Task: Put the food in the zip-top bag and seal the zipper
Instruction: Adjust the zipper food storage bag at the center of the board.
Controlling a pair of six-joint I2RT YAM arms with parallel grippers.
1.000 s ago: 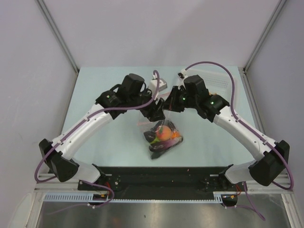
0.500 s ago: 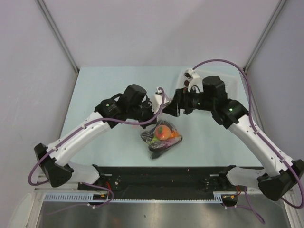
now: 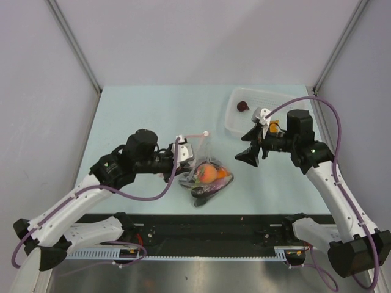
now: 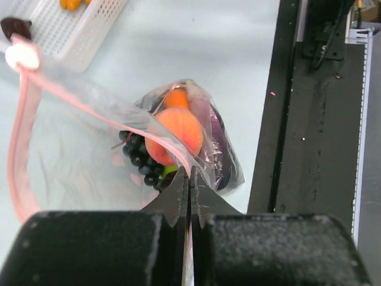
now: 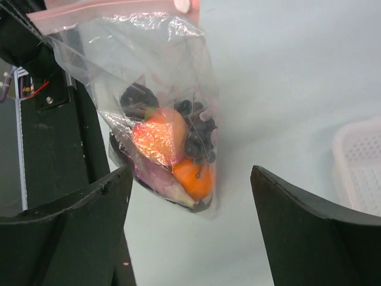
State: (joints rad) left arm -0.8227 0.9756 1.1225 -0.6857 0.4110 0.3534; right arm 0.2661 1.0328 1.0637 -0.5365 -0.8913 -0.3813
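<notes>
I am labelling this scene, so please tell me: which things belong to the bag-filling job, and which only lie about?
Job: zip-top bag; its zipper, pinched by the left gripper; peach-red fruit and grape cluster inside; right gripper, open.
Lying about: white basket; dark piece and orange piece in it, perhaps unbagged food.

zip-top bag (image 5: 113,65): clear plastic, crinkly, glossy w/ glare.
zipper (image 4: 16,143): smooth pink-red plastic strip.
food (image 5: 161,137) inside: smooth, semi-gloss.
basket (image 3: 275,97), 1 o'clock on table: white perforated plastic.
table (image 3: 140,116): pale, matt, smooth.
left gripper (image 4: 189,196): matt black, grainy.
</notes>
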